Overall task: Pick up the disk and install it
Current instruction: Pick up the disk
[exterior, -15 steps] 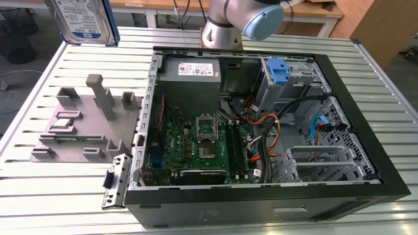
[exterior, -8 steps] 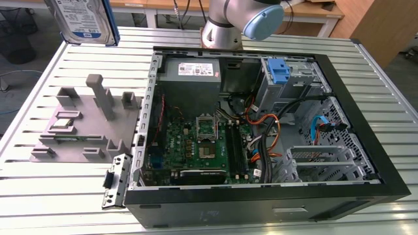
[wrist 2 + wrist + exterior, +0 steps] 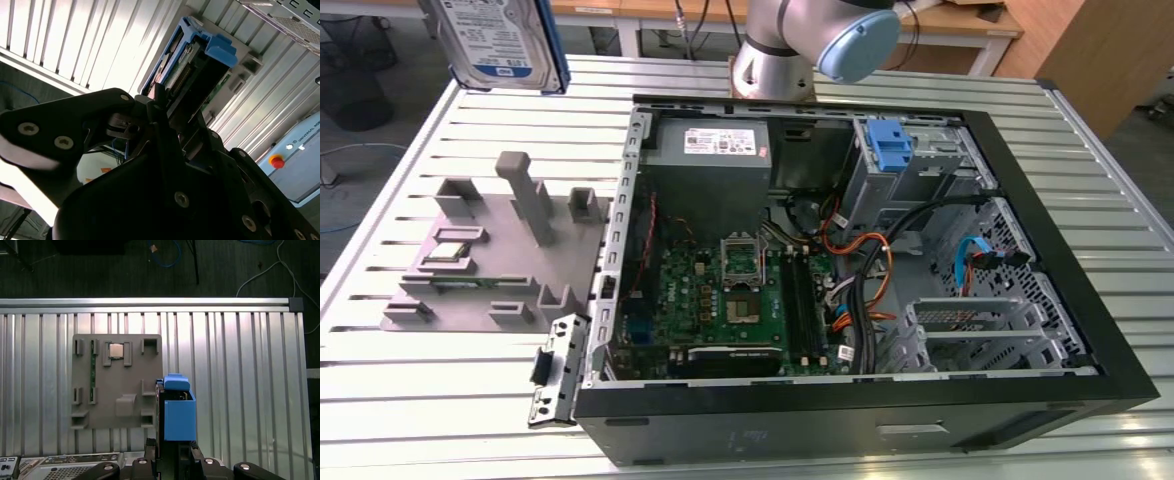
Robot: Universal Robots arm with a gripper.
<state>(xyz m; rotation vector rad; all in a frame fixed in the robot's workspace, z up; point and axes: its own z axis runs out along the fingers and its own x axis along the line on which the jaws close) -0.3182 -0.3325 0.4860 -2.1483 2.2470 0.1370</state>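
At the upper left of the exterior view the disk [image 3: 494, 40] hangs upright, well above the tabletop [image 3: 400, 400] with its label facing out, probably raised that high so it can travel over the case wall. Below it, at the left, stands the grey parts fixture [image 3: 494, 260]. From centre to right the open computer case [image 3: 854, 415] lies on its side, so its bays can be reached from above. A blue latch [image 3: 887, 145] sits at the drive cage, upper right. In the second wrist view the pincer [image 3: 172, 107] is clamped tight on the disk's body, short of the blue rail, which leaves the rails free.
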